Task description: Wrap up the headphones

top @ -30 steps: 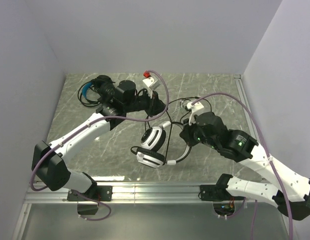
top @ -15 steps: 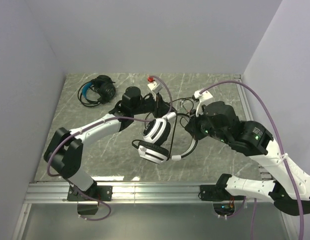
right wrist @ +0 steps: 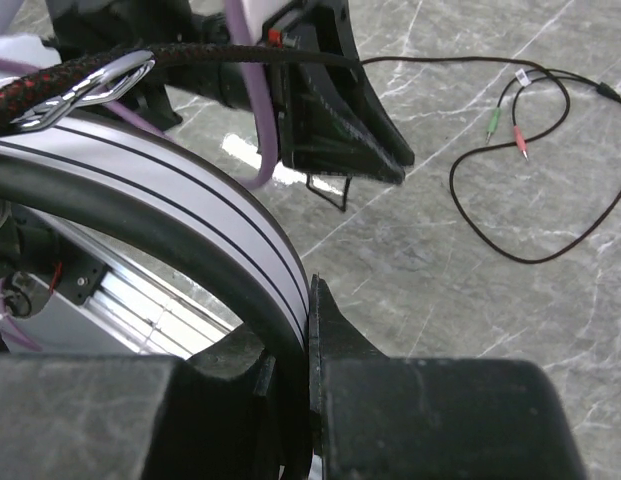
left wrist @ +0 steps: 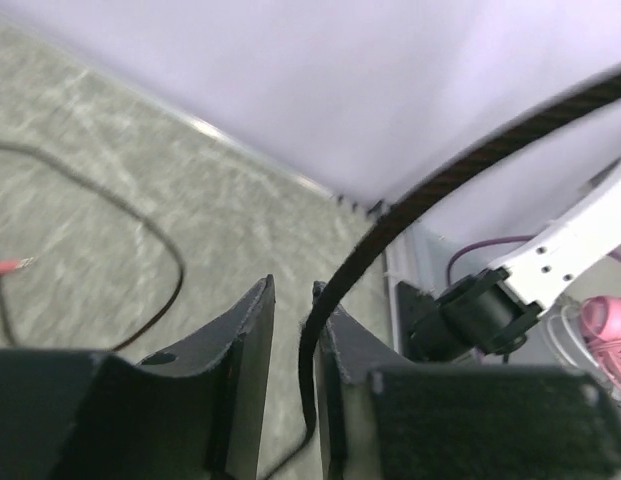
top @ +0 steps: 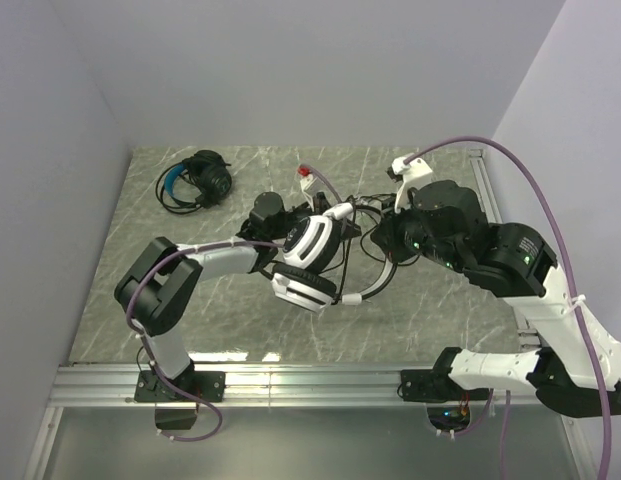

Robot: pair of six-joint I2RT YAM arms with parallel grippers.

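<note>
The white headphones [top: 310, 262] with black ear pads hang over the middle of the table. My right gripper [right wrist: 295, 300] is shut on their white headband [right wrist: 190, 190]; seen from above, the right gripper [top: 383, 265] sits at the headband's right end. Their thin black cable [left wrist: 390, 215] runs between the fingers of my left gripper [left wrist: 293, 285]. It lies against the right finger, with a gap to the left one, so the jaws stand open. From above, the left gripper [top: 315, 222] is just behind the ear cups. The cable's green and red plugs [right wrist: 505, 125] lie on the table.
Black headphones with a blue band [top: 195, 180] lie coiled in the far left corner. White walls close in the table on three sides. A metal rail [top: 290, 380] runs along the near edge. A purple arm cable [top: 500, 160] arches over the right arm.
My left arm has folded in and its gripper moved right, up to the white headphones; its jaws have widened. My right gripper carried the headphones a little farther back.
</note>
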